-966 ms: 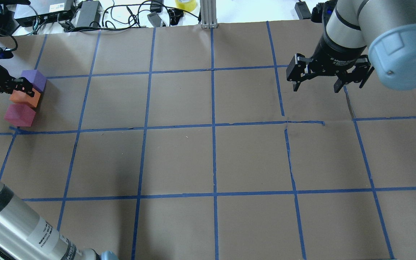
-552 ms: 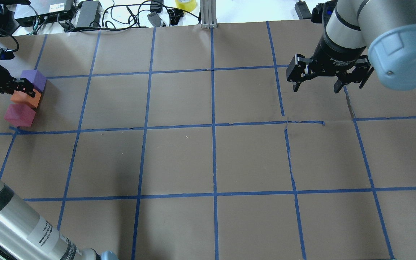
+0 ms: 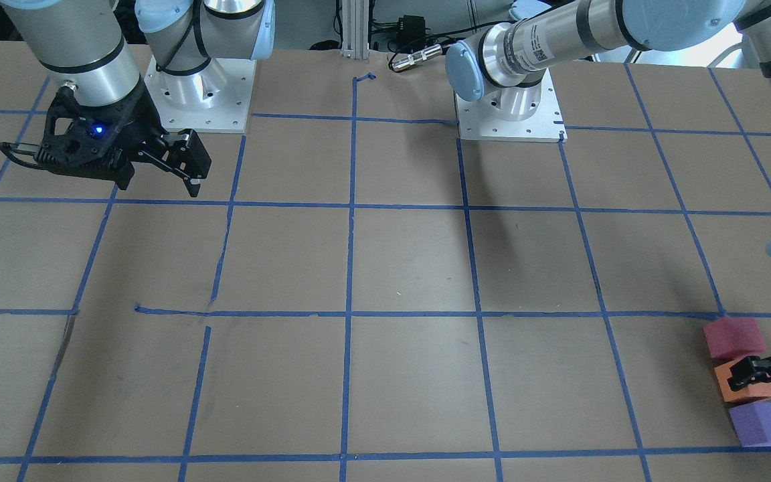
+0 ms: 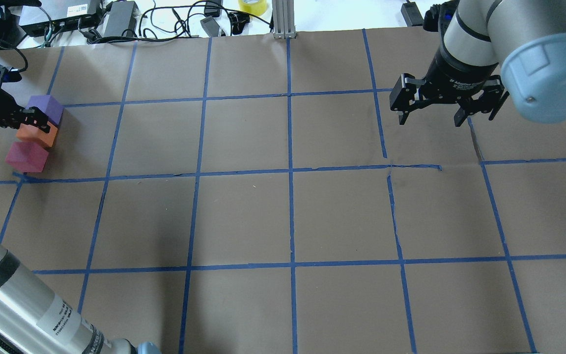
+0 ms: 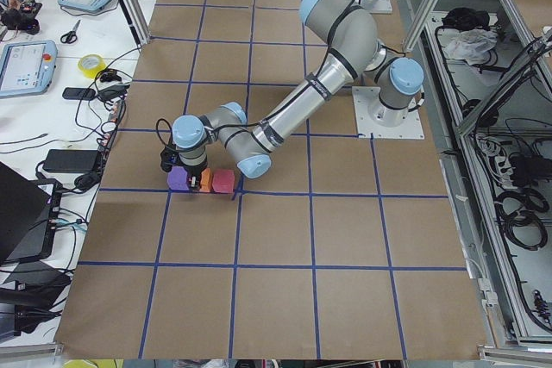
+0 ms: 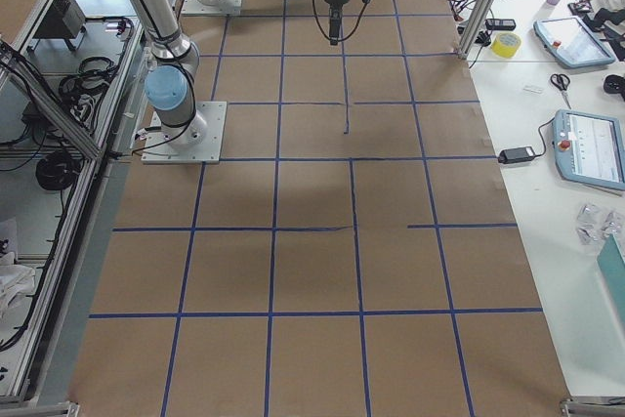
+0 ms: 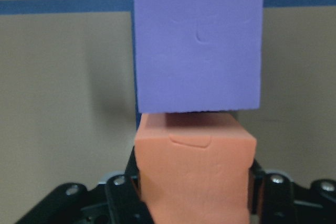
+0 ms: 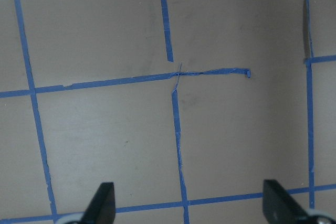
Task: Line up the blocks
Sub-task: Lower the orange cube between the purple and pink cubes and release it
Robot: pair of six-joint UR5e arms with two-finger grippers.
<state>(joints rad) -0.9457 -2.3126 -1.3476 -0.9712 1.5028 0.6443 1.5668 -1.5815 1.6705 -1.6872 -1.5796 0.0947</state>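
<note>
Three blocks sit in a touching row at the table's far left: purple block (image 4: pixel 46 107), orange block (image 4: pixel 40 135), pinkish-red block (image 4: pixel 26 156). The front-facing view shows them as pinkish-red (image 3: pixel 733 337), orange (image 3: pixel 747 393), purple (image 3: pixel 763 422). My left gripper (image 4: pixel 37 123) is closed. Its jaws hold the orange block (image 7: pixel 194 166), with the purple block (image 7: pixel 198 45) just beyond. My right gripper (image 4: pixel 429 120) is open and empty above bare paper at the far right (image 8: pixel 191 208).
Brown paper with a blue tape grid (image 4: pixel 290 169) covers the table. Cables, power bricks and a yellow tape roll (image 4: pixel 252 6) lie beyond the far edge. An aluminium post (image 4: pixel 283 19) stands at the far middle. Both arm bases (image 3: pixel 509 107) stand on the robot side.
My left gripper has stayed at the row while the three blocks stayed put. The right arm has not moved.
</note>
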